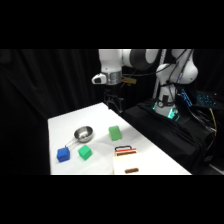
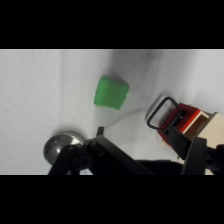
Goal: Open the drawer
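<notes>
Here the small cream-white drawer with a black-and-red bar handle (image 1: 125,159) sits at the near right of the white desk (image 1: 65,125), with nothing touching it. Just beyond it stands a green cube (image 1: 115,132); left of that lies a round metal bowl (image 1: 83,133), and nearer, a second green cube (image 1: 85,152) beside a blue cube (image 1: 63,154). The white arm's tool (image 1: 114,102) hangs above the desk's far edge, well apart from the drawer. In the wrist view the drawer (image 2: 192,122) shows partly behind the black linkage; the tool is open.
</notes>
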### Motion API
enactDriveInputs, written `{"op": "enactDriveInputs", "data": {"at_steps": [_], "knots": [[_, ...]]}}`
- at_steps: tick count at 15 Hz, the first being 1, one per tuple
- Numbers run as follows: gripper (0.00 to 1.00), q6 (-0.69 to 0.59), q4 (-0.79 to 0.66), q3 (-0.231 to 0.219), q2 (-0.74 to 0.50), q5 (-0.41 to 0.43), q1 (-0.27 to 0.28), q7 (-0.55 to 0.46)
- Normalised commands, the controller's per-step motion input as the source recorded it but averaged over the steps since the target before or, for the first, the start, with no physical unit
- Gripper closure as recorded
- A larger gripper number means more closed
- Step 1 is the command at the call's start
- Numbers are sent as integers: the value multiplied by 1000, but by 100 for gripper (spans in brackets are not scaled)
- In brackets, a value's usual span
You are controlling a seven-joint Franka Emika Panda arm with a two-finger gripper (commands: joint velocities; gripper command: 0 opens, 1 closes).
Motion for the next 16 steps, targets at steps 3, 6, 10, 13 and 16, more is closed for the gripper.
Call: {"op": "enactDriveInputs", "data": {"at_steps": [3, 6, 10, 13, 16], "knots": [[0, 437, -172, 34, 50, 173, 54, -37], [0, 483, -123, 45, 116, 155, 52, -40], [0, 433, -65, 51, 148, 139, 37, -39], [0, 350, -29, 57, 136, 159, 26, -56], [0, 308, -34, 68, 129, 188, 8, -88]]}}
